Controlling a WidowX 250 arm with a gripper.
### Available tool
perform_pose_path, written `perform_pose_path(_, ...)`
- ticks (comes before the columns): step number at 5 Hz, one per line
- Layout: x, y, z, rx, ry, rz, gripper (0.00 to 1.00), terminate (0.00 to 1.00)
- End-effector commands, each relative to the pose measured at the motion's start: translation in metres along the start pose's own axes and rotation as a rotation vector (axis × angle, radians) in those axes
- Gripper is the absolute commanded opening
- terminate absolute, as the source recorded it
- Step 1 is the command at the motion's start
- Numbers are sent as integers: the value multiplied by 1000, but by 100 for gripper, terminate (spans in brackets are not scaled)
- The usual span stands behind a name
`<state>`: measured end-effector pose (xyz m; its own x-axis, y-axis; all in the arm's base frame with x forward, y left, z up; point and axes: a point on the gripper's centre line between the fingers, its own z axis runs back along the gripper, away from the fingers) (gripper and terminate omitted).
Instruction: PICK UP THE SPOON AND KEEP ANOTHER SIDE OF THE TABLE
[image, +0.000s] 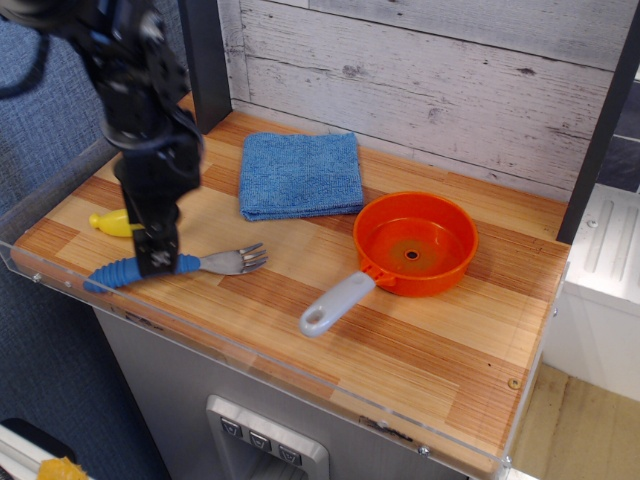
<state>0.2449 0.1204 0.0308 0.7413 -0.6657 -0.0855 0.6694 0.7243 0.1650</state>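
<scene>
The spoon (196, 264) lies near the front left edge of the table (420, 345), with its blue ribbed handle pointing left and its silver pronged head pointing right. My black gripper (158, 258) has come straight down onto the middle of the handle. Its near finger (160, 250) stands in front of the handle and hides part of it. The far finger is hidden behind the near one. The jaws look open around the handle, and the spoon still lies flat on the wood.
A yellow banana toy (110, 222) lies just behind my gripper, partly hidden by it. A folded blue cloth (300, 175) lies at the back. An orange pan (415, 243) with a grey handle (335, 303) stands mid-right. A clear acrylic rim (200, 335) runs along the front edge.
</scene>
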Motion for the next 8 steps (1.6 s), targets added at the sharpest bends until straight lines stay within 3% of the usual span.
perform_pose_path(1,12,6,-5,4,-36,15,100,0)
perform_pose_path(2,12,7,-8,-6,-35,37,100,0)
perform_pose_path(3,11,6,-12,-21,-36,50,0,0)
perform_pose_path(4,9,7,-16,-52,-29,103,0,0)
perform_pose_path(5,9,6,-12,-39,-4,98,0,0)
perform_pose_path(6,8,11,4,-25,12,148,0,0)
perform_pose_path(7,7,18,35,-6,-14,197,0,0)
perform_pose_path(8,10,22,61,45,3,221,0,0)
